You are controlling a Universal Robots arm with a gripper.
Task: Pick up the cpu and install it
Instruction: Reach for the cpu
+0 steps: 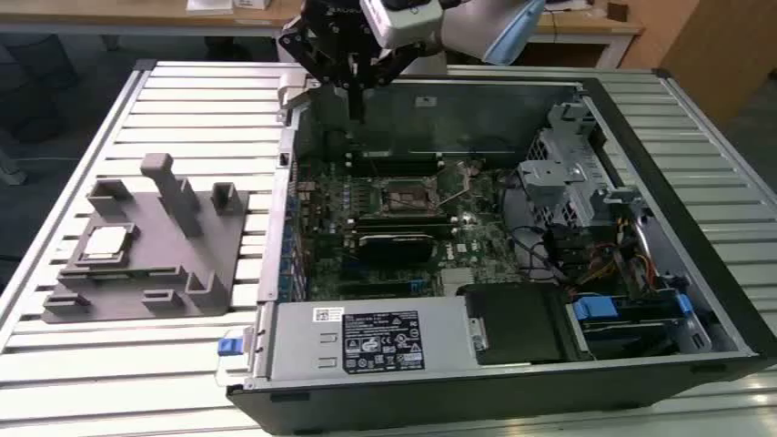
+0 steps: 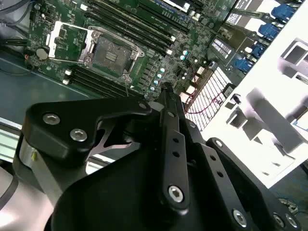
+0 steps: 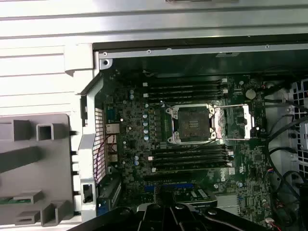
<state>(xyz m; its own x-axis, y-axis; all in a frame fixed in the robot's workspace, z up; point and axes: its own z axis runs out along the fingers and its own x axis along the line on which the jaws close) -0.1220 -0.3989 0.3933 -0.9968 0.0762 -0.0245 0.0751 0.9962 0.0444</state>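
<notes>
No wording can be made out; a black label crowded with pale marks is carried by the silver power supply, at six o'clock in the exterior view; a small white sticker is set beside it, likewise unreadable.

The cpu apparently lies on the fixture beside the case.

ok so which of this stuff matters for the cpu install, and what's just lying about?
Job: cpu on the grey fixture; open socket in the case; gripper, fingers shut, over the case.
Lying about: power supply; drive cage; cables.
</notes>
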